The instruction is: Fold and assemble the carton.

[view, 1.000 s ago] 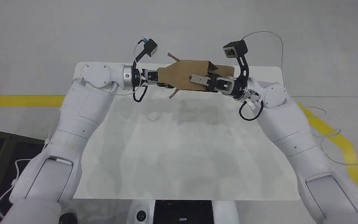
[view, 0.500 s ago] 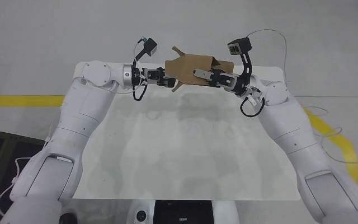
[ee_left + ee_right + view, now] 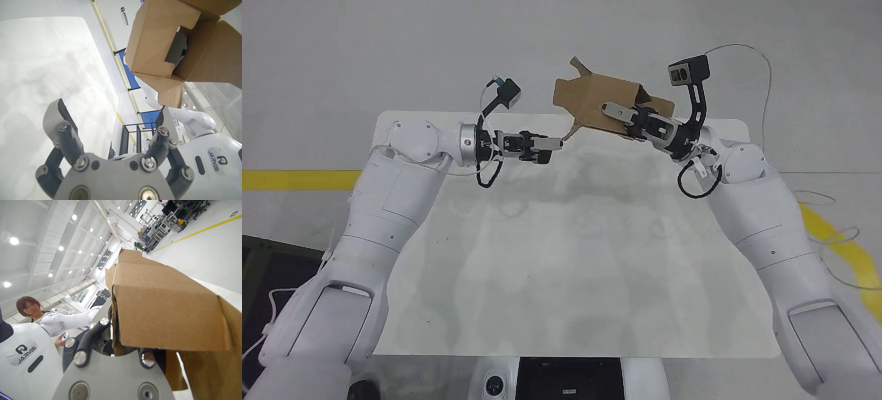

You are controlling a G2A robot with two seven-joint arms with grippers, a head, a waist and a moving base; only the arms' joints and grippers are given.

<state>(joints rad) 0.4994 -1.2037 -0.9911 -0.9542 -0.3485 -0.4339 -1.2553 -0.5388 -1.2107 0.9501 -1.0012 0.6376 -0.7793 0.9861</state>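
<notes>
Holding entry, one item: carton (image 3: 604, 100), brown cardboard, opened into a tube, end flaps loose and splayed.

Location: aloft above the far edge of the surface (image 3: 572, 270), resting on nothing.

Right pincer (image 3: 627, 112): pressed onto one wall of the carton, one finger lying along the outside; the inner finger is hidden by cardboard, so the grip is presumably a pinch through the open end.

Left pincer (image 3: 554, 144): spread wide, holding nothing, just beside the carton's near end and apart from it. The lower flap (image 3: 170, 92) hangs close to one fingertip without quite touching.

Step in hand, as judged: tucking the open end shut.

Handling notes: keep the right-hand pinch firm and the tube square. Bring the spread pincer flat against the hanging flap and push along its crease, not across the panel. Fold the small flaps before the large. Thin board buckles under a corner push. Do not pull the carton out of the holding grip.
</notes>
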